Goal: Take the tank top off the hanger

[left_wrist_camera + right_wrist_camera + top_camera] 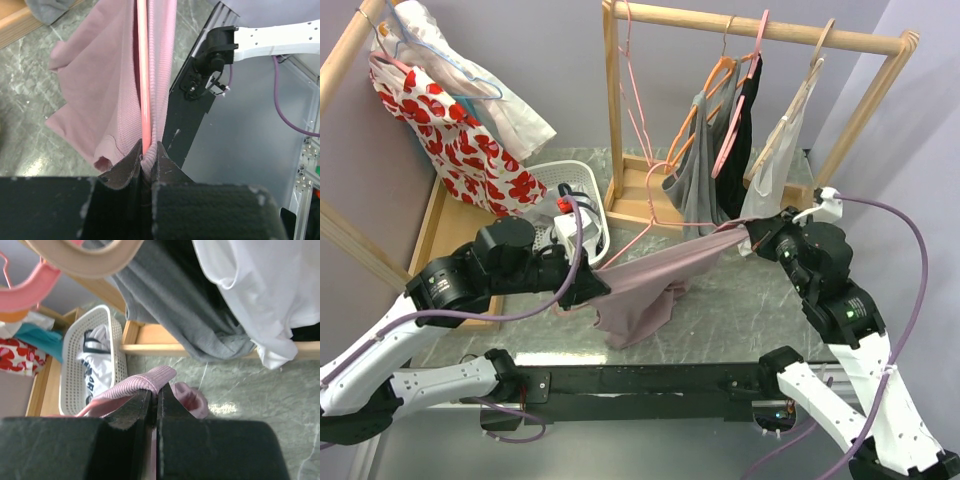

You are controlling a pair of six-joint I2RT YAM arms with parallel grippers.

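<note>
A pink ribbed tank top hangs stretched between my two grippers above the table, on a pink wire hanger. My left gripper is shut on the tank top's ribbed edge together with the hanger's pink bar; the cloth drapes to both sides of the bar. My right gripper is shut on the other ribbed end of the tank top. The hanger's hook rises toward the wooden rail.
A wooden rack holds grey, black and white garments on hangers behind the right gripper. A white basket with clothes stands at the back left. A red-flowered dress hangs on the left rack.
</note>
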